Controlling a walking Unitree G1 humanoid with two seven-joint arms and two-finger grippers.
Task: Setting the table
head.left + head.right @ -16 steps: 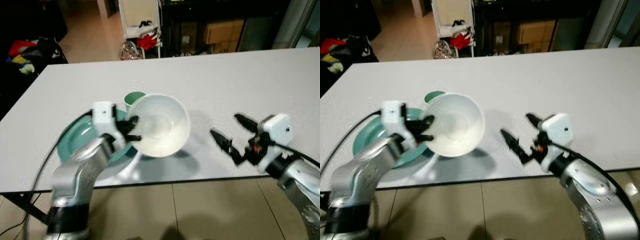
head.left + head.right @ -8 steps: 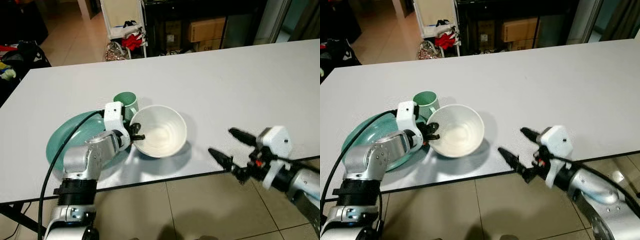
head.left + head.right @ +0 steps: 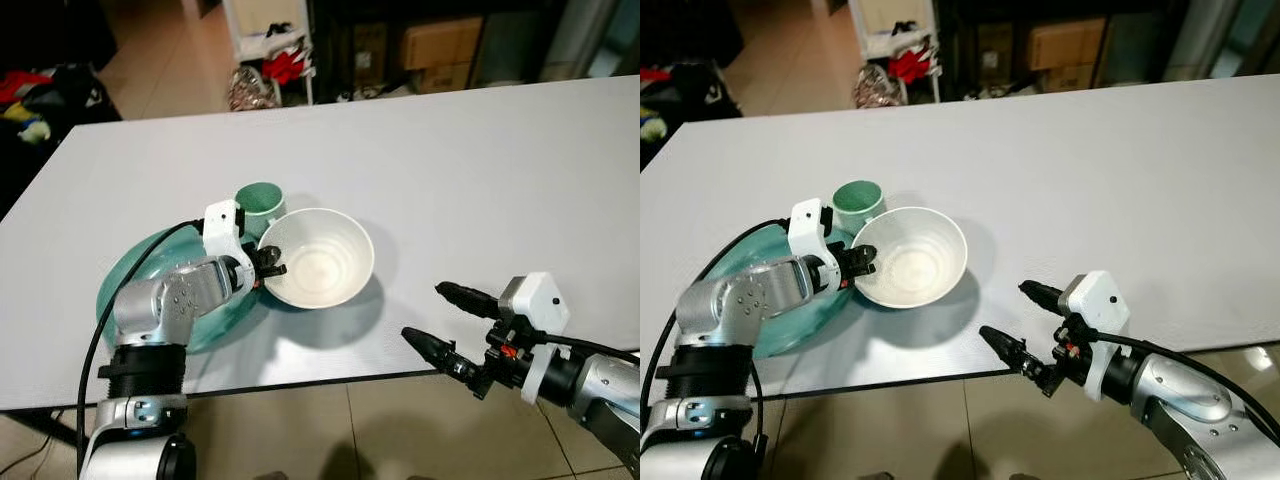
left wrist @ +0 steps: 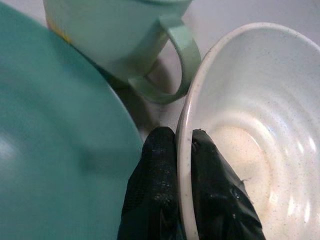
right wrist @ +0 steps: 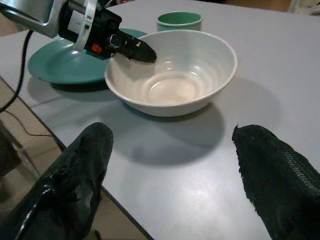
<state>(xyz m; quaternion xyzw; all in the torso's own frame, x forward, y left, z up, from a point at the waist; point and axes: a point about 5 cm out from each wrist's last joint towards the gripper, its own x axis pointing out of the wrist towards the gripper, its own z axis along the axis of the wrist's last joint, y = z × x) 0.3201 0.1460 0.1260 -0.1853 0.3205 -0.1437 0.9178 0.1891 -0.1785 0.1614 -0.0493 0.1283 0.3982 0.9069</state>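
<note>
A white bowl rests on the white table, its left rim pinched by my left gripper, one finger inside and one outside. In the left wrist view the black fingers clamp the bowl's rim. A teal plate lies left of the bowl. A green mug stands just behind them, its handle close to the bowl. My right gripper hovers open over the table's near edge, to the right of the bowl, with nothing between its fingers.
The table's near edge runs just below the bowl, with tiled floor beneath. Boxes and clutter lie beyond the far edge. The table's right half is bare.
The bowl, tilted up off the table a second ago, now sits flat beside the plate. My right gripper has drawn back toward the near edge. The camera has shifted too.
</note>
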